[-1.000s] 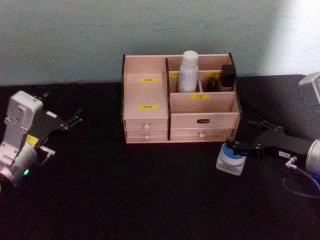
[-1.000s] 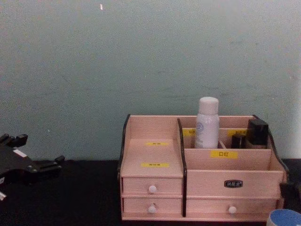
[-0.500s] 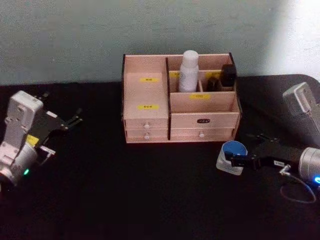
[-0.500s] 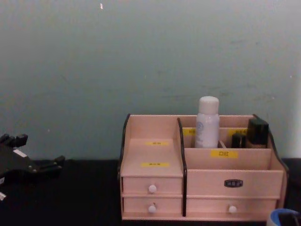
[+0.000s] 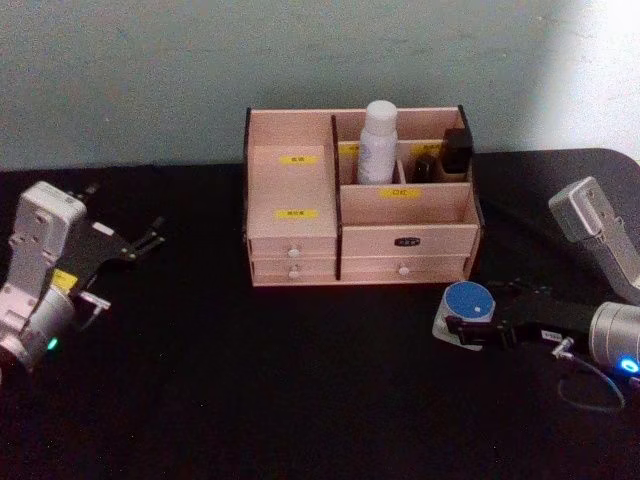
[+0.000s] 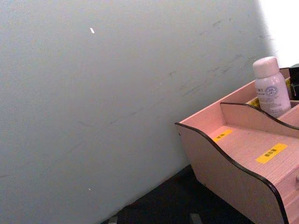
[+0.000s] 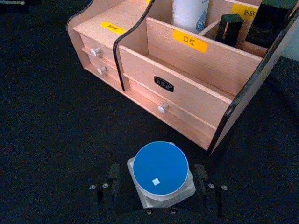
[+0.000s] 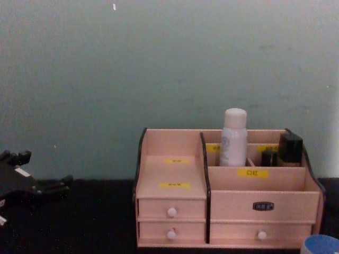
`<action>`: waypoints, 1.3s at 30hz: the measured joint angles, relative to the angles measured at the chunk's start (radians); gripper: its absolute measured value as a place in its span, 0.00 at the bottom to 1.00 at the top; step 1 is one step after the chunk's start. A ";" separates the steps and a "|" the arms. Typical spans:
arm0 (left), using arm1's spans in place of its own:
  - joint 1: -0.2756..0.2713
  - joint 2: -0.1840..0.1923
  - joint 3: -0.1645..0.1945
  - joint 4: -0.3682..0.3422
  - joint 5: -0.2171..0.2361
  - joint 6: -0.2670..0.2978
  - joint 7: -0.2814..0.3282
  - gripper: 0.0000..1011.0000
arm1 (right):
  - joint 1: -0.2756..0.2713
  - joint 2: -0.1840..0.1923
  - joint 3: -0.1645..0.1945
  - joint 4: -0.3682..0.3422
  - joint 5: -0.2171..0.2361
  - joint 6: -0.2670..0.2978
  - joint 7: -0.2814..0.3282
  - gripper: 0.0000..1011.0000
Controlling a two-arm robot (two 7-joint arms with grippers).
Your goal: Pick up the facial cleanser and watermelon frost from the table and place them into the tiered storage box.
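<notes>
A black table point(image 5: 300, 400) stretches before a pale green wall, with the tiered storage box point(image 5: 290, 235) standing at its far middle, its small white-knobbed drawers facing the robot. The left hand point(image 5: 152, 232) hangs over the table's left side, well apart from the box, its fingers spread and holding nothing. The right hand point(image 7: 159, 186) reaches in low from the right, just in front of the box's right front corner, its two dark fingers open on opposite sides of a blue-lidded jar point(image 7: 161, 167). The jar sits upright, lid facing up, near the lower right drawer but not touching the box; its base rests on the table. In the box's back row, a white bottle point(image 5: 378, 140) stands upright in the compartment right of the tall divider, and two dark containers point(image 5: 457, 150) occupy the compartments at the back right corner.
</notes>
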 joint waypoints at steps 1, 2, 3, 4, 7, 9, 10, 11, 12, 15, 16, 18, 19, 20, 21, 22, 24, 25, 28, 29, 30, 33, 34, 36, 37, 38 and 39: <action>0.000 0.000 0.000 0.000 0.000 0.000 0.000 0.99 | 0.001 -0.001 -0.001 0.002 -0.001 0.000 0.000 0.99; 0.000 0.000 0.000 0.000 0.000 0.000 0.000 0.99 | 0.003 -0.003 -0.003 0.006 -0.002 0.001 0.001 0.99; 0.000 0.000 0.000 0.000 0.000 0.000 0.000 0.99 | 0.003 -0.003 -0.003 0.006 -0.002 0.001 0.001 0.99; 0.000 0.000 0.000 0.000 0.000 0.000 0.000 0.99 | 0.005 -0.005 -0.004 0.010 -0.004 0.001 0.002 0.99; 0.000 0.000 0.000 0.000 0.000 0.000 0.000 0.99 | 0.010 -0.009 -0.007 0.016 -0.007 0.001 0.002 0.99; 0.000 0.000 0.000 0.000 0.000 0.000 0.000 0.99 | 0.012 -0.010 -0.008 0.018 -0.009 0.001 0.003 0.99; 0.000 0.000 0.000 0.000 0.000 0.000 0.000 0.99 | 0.015 -0.011 -0.010 0.020 -0.011 0.000 0.005 0.99; 0.000 0.000 0.000 0.000 0.000 0.000 0.000 0.99 | 0.016 -0.011 -0.010 0.022 -0.013 0.000 0.006 0.99; 0.000 0.000 0.000 0.000 0.000 0.000 0.000 0.99 | 0.018 -0.012 -0.012 0.023 -0.015 -0.002 0.007 0.99; 0.000 0.000 0.000 0.000 0.000 0.000 0.000 0.99 | 0.019 -0.013 -0.013 0.024 -0.018 -0.003 0.008 0.99; 0.000 0.000 0.000 0.000 0.000 0.000 0.000 0.99 | 0.019 -0.013 -0.013 0.024 -0.018 -0.003 0.008 0.99; 0.000 0.000 0.000 0.000 0.000 0.000 0.000 0.99 | 0.019 -0.013 -0.013 0.024 -0.018 -0.004 0.008 0.99; 0.000 0.000 0.000 0.000 0.000 0.000 0.000 0.99 | 0.018 -0.013 -0.013 0.024 -0.017 -0.004 0.008 0.99; 0.000 0.000 0.000 0.000 0.000 0.000 0.000 0.99 | 0.018 -0.013 -0.013 0.024 -0.017 -0.004 0.008 0.99; 0.000 0.000 0.000 0.000 0.000 0.000 0.000 0.99 | 0.018 -0.013 -0.013 0.024 -0.017 -0.004 0.008 0.99; 0.000 0.000 0.000 0.000 0.000 0.000 0.000 0.99 | 0.018 -0.013 -0.013 0.024 -0.017 -0.004 0.008 0.99; 0.000 0.000 0.000 0.000 0.000 0.000 0.000 0.99 | 0.018 -0.013 -0.012 0.024 -0.017 -0.004 0.008 0.99; 0.000 0.000 0.000 0.000 0.000 0.000 0.000 0.99 | 0.018 -0.013 -0.012 0.024 -0.017 -0.004 0.008 0.99; 0.000 0.000 0.000 0.000 0.000 0.000 0.000 0.99 | 0.018 -0.013 -0.012 0.023 -0.017 -0.004 0.008 0.99; 0.000 0.000 0.000 0.000 0.000 0.000 0.000 0.99 | 0.018 -0.013 -0.012 0.023 -0.017 -0.005 0.008 0.99; 0.000 0.000 0.000 0.000 0.000 0.000 0.000 0.99 | 0.018 -0.012 -0.012 0.023 -0.017 -0.005 0.008 0.99; 0.000 0.000 0.000 0.000 0.000 0.000 0.000 0.99 | 0.017 -0.012 -0.012 0.023 -0.017 -0.005 0.007 0.99; 0.000 0.000 0.000 0.000 0.000 0.000 0.000 0.99 | 0.017 -0.012 -0.012 0.023 -0.017 -0.005 0.007 0.97; 0.000 0.000 0.000 0.000 0.000 0.000 0.000 0.99 | 0.017 -0.012 -0.011 0.023 -0.017 -0.005 0.007 0.93; 0.000 0.000 0.000 0.000 0.000 0.000 0.000 0.99 | 0.017 -0.012 -0.011 0.022 -0.016 -0.005 0.007 0.92; 0.000 0.000 0.000 0.000 0.000 0.000 0.000 0.99 | 0.017 -0.012 -0.011 0.022 -0.016 -0.005 0.007 0.91; 0.000 0.000 0.000 0.000 0.000 0.000 0.000 0.99 | 0.017 -0.012 -0.011 0.022 -0.016 -0.005 0.007 0.86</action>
